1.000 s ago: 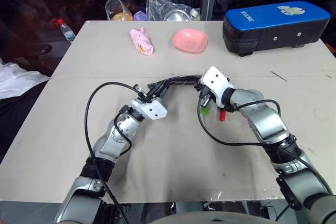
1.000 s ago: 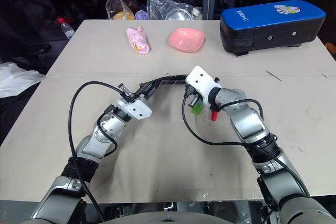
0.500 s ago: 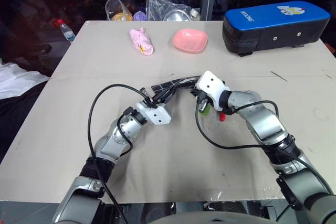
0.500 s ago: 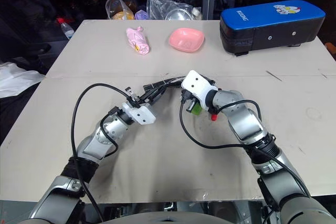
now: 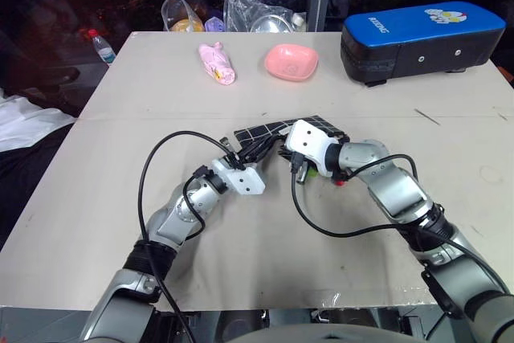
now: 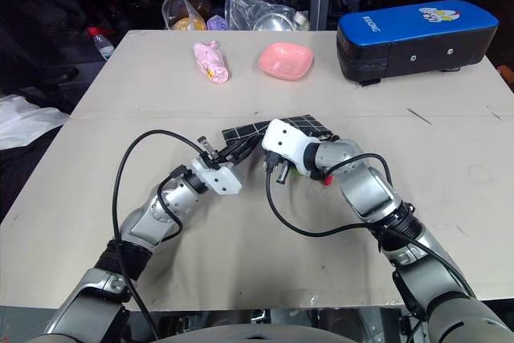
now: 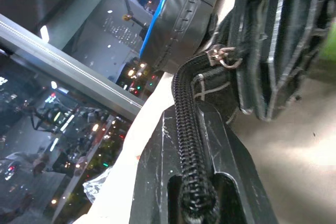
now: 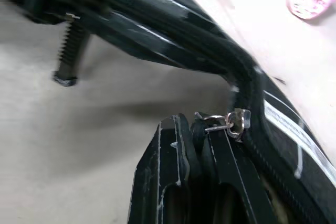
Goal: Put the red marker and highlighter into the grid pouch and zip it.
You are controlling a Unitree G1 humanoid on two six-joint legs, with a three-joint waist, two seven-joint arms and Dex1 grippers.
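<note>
The grid pouch (image 5: 277, 128) lies at mid-table between my two grippers, its black face with white lines partly showing. My left gripper (image 5: 255, 150) is shut on the pouch's zipper edge (image 7: 189, 108), close to the metal slider (image 7: 223, 59). My right gripper (image 5: 279, 152) is shut on the zipper pull (image 8: 227, 121) beside the pouch's white label (image 8: 286, 124). The two grippers almost meet. The red marker's red end (image 5: 340, 180) and a bit of the green highlighter (image 6: 303, 170) show beside my right wrist. Whether they are inside the pouch I cannot tell.
A big blue-topped black case (image 5: 422, 38) stands at the back right. A pink dish (image 5: 291, 62) and a pink wrapped item (image 5: 217, 63) lie at the back. Plastic bags (image 5: 241, 10) and a bottle (image 5: 102, 47) crowd the far left edge.
My right gripper has swung left toward the left gripper, taking the zipper pull along. The pouch now lies flatter with its grid face showing. The left gripper has hardly moved.
</note>
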